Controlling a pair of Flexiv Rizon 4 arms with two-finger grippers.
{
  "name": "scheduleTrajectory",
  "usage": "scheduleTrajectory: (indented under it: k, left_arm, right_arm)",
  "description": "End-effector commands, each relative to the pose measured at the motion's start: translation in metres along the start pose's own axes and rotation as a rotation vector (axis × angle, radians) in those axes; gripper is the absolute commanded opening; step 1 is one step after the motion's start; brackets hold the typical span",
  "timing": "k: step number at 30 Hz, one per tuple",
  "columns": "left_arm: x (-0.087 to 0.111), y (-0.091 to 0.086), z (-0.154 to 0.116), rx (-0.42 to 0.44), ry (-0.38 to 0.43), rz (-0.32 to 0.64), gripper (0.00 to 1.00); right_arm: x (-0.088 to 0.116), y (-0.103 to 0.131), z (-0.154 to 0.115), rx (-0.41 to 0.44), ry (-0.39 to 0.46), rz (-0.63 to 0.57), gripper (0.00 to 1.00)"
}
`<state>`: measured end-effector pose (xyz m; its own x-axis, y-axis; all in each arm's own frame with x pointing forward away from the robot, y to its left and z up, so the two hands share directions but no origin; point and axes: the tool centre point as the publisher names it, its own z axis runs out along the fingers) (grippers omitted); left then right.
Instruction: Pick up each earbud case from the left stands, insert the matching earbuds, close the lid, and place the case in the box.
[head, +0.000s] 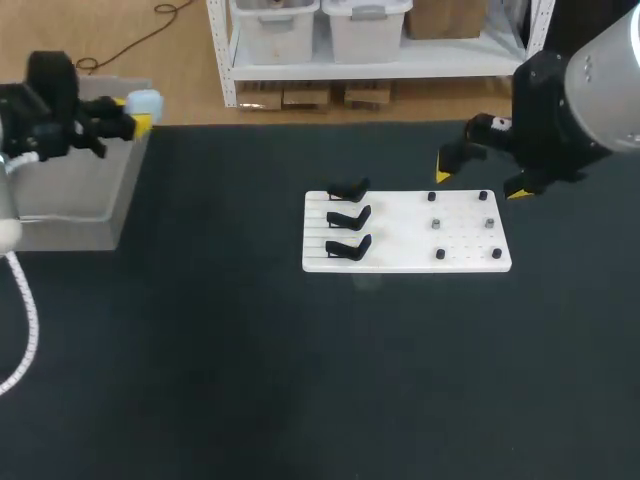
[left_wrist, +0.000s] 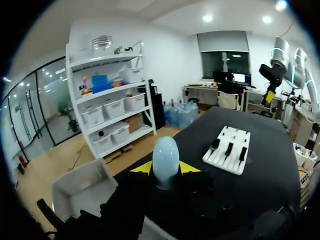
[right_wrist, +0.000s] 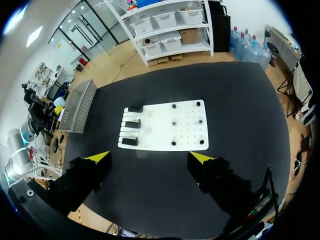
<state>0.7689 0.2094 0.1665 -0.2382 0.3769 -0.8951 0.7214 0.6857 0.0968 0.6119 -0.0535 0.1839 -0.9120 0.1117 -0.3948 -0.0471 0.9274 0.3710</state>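
Case (left_wrist: 165, 157) found clamped in left gripper (left_wrist: 165, 167), held near box (head: 70, 195). Judged light, rigid, smooth and slippery; hold advised across broad sides. Right gripper (right_wrist: 149, 157) fingers noted apart.

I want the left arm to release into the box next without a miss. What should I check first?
1. Left gripper shut on the blue case: ok.
2. Case lid closed: ok, it looks like one smooth shell.
3. Case directly over the grey box: cannot tell; in the head view it sits near the box's right rim.
4. Right gripper open and far from the box: ok.
5. Black stands on the white board bare: ok.
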Motion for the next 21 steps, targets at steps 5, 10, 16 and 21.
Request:
scheduleTrajectory:
  k: [5,10,16,21]
  left_arm:
    - [0.041,0.067,-0.013,-0.286,0.026,-0.063,0.00]
    - [0.070,0.098,-0.018,-0.329,0.063,-0.105,0.00]
    - [0.086,0.123,-0.020,-0.354,0.077,-0.131,0.00]
    - [0.084,0.136,-0.022,-0.360,0.089,-0.119,0.26]
  right_arm:
    - [0.003,-0.001,0.000,0.001,-0.036,0.002,1.00]
    - [0.003,-0.001,0.000,0.001,-0.036,0.002,1.00]
    - [0.003,-0.001,0.000,0.001,-0.036,0.002,1.00]
    - [0.003,-0.001,0.000,0.001,-0.036,0.002,1.00]
